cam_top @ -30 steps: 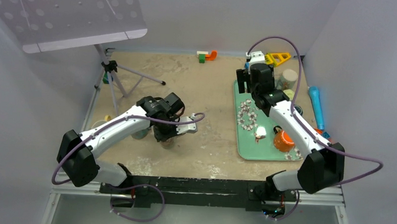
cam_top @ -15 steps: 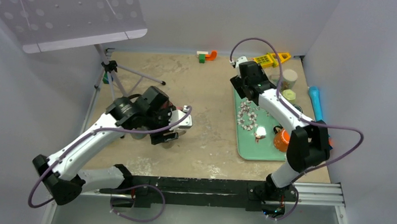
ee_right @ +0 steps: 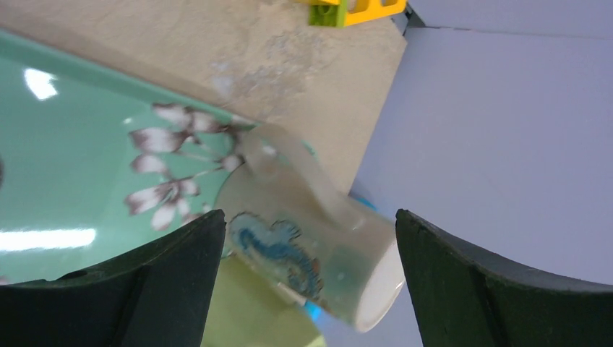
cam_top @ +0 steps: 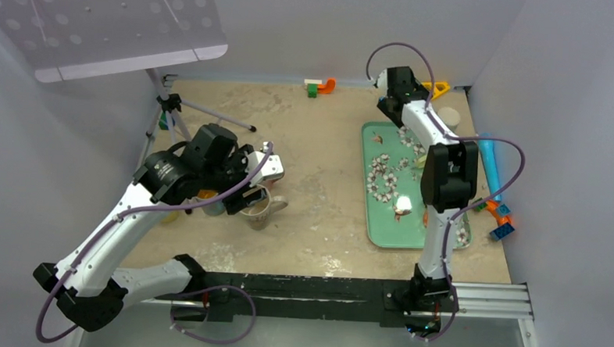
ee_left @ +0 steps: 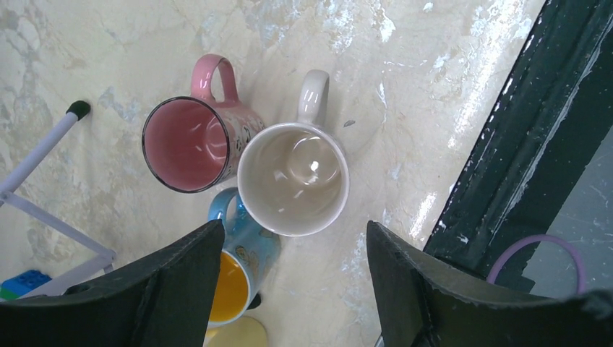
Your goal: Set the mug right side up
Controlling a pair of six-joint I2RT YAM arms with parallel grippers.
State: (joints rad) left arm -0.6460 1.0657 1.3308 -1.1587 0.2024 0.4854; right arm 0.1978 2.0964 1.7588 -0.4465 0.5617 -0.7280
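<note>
white mug (ee_left: 293,178) upright on the table (ee_left: 108,43), mouth up, snug between a pink mug (ee_left: 189,141) and a blue one (ee_left: 242,271) (yellow inside), left gripper (ee_left: 294,225) overhead, jaws spread, holding nothing, right gripper (ee_right: 309,214) gaping too, over a seahorse mug (ee_right: 311,253) by the green tray (ee_right: 72,166)

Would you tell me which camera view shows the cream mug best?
Left wrist: it looks straight down into the cream mug, rim and handle clear. Top external shows the mug small and distant; right wrist misses it.

The cream mug (ee_left: 293,177) stands upright, mouth up, on the table (ee_left: 361,58), seemingly touching the pink mug (ee_left: 189,143).
</note>
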